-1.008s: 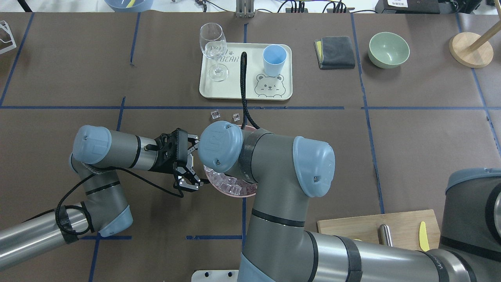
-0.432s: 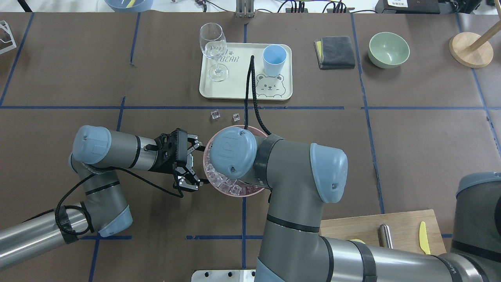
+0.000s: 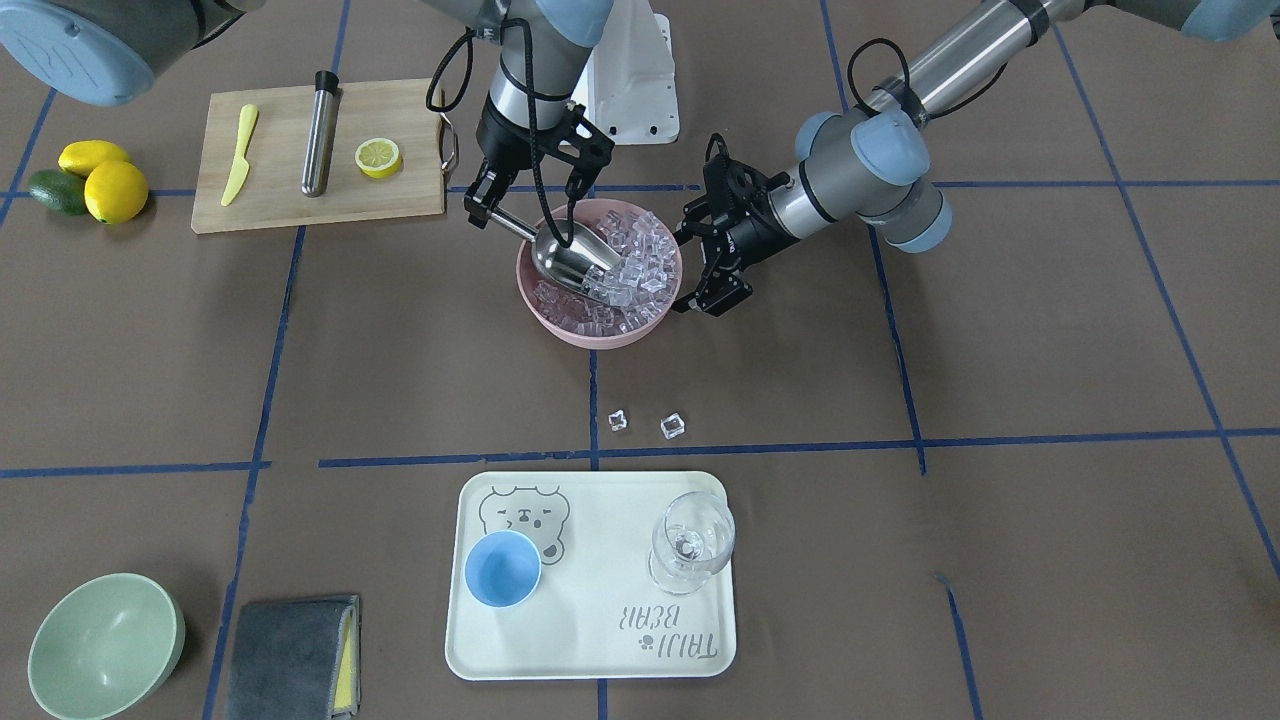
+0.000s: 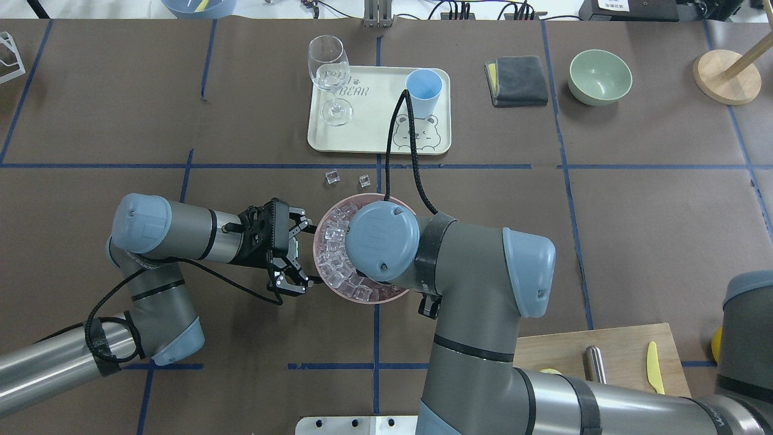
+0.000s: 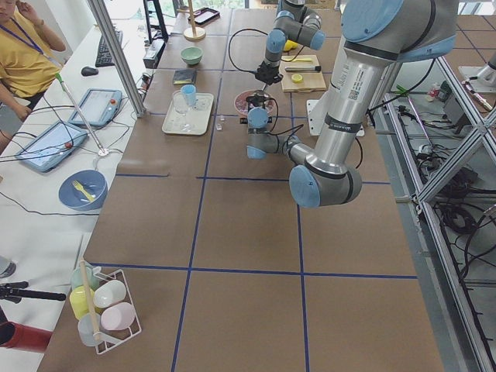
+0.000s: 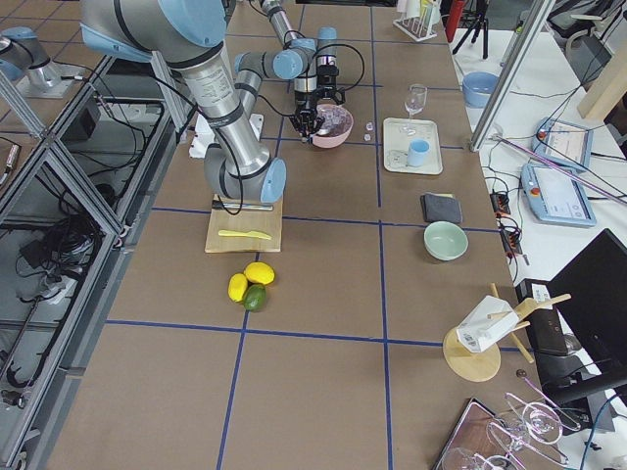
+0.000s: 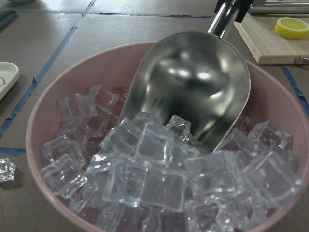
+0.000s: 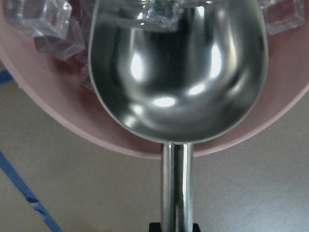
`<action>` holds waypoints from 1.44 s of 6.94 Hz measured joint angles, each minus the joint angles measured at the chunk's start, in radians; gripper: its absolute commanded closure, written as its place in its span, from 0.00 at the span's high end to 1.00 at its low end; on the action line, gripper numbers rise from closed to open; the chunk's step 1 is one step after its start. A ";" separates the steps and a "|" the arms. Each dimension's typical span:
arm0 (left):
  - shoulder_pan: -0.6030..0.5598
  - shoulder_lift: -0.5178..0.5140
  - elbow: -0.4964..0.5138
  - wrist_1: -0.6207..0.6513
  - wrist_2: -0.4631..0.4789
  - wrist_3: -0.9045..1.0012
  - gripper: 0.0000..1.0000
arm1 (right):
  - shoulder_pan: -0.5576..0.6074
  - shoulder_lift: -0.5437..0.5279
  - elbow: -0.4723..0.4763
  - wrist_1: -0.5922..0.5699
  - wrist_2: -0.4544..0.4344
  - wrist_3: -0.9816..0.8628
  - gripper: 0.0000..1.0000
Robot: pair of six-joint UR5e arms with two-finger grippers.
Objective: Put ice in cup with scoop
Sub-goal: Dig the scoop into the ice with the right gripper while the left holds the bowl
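The ice (image 3: 635, 262) fills a pink bowl (image 3: 560, 330) at the table's middle. The steel scoop (image 3: 568, 255) lies tilted in it, its mouth pushed into the cubes (image 7: 159, 169) and its trough (image 7: 193, 82) almost bare. My right gripper (image 3: 487, 212) is shut on the scoop's rod handle (image 8: 175, 183) just outside the rim. My left gripper (image 4: 308, 257) stands open beside the bowl's rim (image 4: 320, 275), fingers spread. The light-blue cup (image 3: 502, 568) stands upright on the cream tray (image 3: 590, 640). Two loose cubes (image 3: 618, 421) lie between bowl and tray.
A wine glass (image 3: 692, 540) shares the tray. A green bowl (image 3: 105, 645) and a grey cloth (image 3: 290, 655) lie beyond the cup's side. A cutting board (image 3: 400, 200) with a steel cylinder (image 3: 320, 130), yellow knife and lemon half sits near my right arm's base.
My right wrist has swung to the right across the bowl, uncovering the ice on the bowl's left side. The left arm has stayed still.
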 measured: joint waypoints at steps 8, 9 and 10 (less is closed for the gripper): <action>0.000 0.000 0.001 0.000 0.000 -0.001 1.00 | 0.009 -0.142 0.104 0.247 0.008 0.010 0.00; 0.000 0.000 0.001 0.001 0.000 0.000 1.00 | 0.011 -0.154 0.118 0.265 0.010 0.010 0.00; 0.000 0.000 0.001 0.001 0.000 0.000 1.00 | 0.012 -0.163 0.134 0.271 0.012 0.010 0.00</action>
